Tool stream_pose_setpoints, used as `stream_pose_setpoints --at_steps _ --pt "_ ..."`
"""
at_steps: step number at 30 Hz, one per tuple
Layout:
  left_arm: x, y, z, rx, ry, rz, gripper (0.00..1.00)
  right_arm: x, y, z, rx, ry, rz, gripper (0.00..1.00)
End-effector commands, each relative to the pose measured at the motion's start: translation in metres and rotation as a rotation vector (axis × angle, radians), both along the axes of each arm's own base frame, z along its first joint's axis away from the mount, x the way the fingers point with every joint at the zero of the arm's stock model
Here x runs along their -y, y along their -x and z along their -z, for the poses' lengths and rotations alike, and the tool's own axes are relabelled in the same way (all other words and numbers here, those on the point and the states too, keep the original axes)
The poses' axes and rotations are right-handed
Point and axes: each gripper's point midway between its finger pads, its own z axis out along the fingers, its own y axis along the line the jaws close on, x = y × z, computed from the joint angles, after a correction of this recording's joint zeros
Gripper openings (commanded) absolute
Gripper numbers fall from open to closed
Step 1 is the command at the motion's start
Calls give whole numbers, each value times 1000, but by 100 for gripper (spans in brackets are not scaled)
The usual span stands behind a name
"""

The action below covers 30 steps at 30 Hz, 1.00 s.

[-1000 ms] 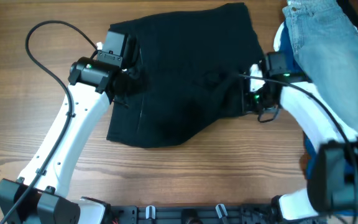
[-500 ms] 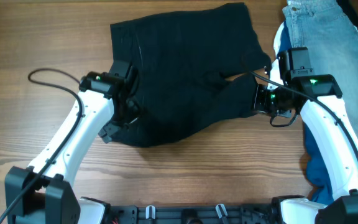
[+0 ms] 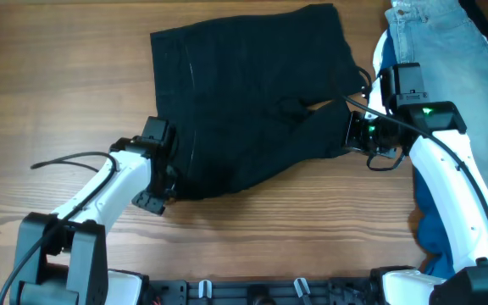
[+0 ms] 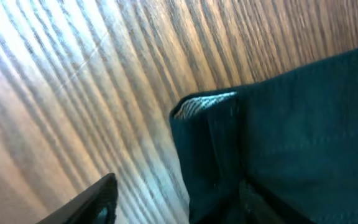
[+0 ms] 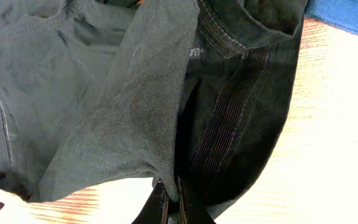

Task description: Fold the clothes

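The black shorts lie spread on the wooden table, upper centre in the overhead view, with one leg folded in on the right side. The right gripper sits at the shorts' right edge. Its wrist camera shows the two fingers pressed close together, pinching a fold of the dark fabric between them. The left gripper is at the shorts' lower left corner, low over the table. In its wrist view the jaws stand apart: one finger sits over bare wood, with a gap between it and the cloth edge. That corner is turned up a little, showing a strip of pale lining (ribbed, greyish). Light-blue denim shorts lie at the far right, on a royal-blue garment
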Motion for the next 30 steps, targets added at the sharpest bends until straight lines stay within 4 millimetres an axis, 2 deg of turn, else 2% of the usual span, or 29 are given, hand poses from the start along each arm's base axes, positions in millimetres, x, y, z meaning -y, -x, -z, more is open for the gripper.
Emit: stream_pose_setpoints --at_steps 1,7,8,9,10,13,15,16,17,20,22,25,27,28,30 --pt "-16 2 8 26 -80 -38 61 3 -8 -5 30 7 40 4" --pt "-15 -19 20 152 -70 -43 56 3 -13 -6 51 5 40 4" --pt "-15 -19 21 155 -70 -44 49 3 -13 -6 52 5 40 4" --pt "-17 -21 20 165 -87 -44 24 3 -13 -6 52 5 40 4" --pt "-20 -23 19 173 -103 -45 4 3 -13 -7 52 3 44 4" --pt "-39 -29 12 210 -210 -34 4 1 -15 -9 48 -23 93 4" --pt "-42 -30 -10 236 -209 -12 4 -2 -11 -16 62 -47 85 4" --pt "-43 -28 -31 259 -209 -16 4 -2 -7 -23 78 -50 82 4" --pt "-43 -27 -54 295 -202 -20 4 -2 -2 -30 91 -48 75 4" --pt "-44 -26 -143 533 -183 67 4 1 24 -42 67 -42 77 4" --pt "-42 -16 -180 682 -143 66 4 2 43 -46 38 -39 77 4" --pt "-26 8 -208 805 -38 160 4 5 75 -63 42 -40 80 4" --pt "-25 19 -213 834 -15 166 4 9 87 -77 91 -31 85 4" --pt "-26 22 -213 831 -16 166 4 9 88 -86 124 -35 84 4" --pt "-34 27 -207 795 -63 152 4 9 75 -102 221 -31 72 4"
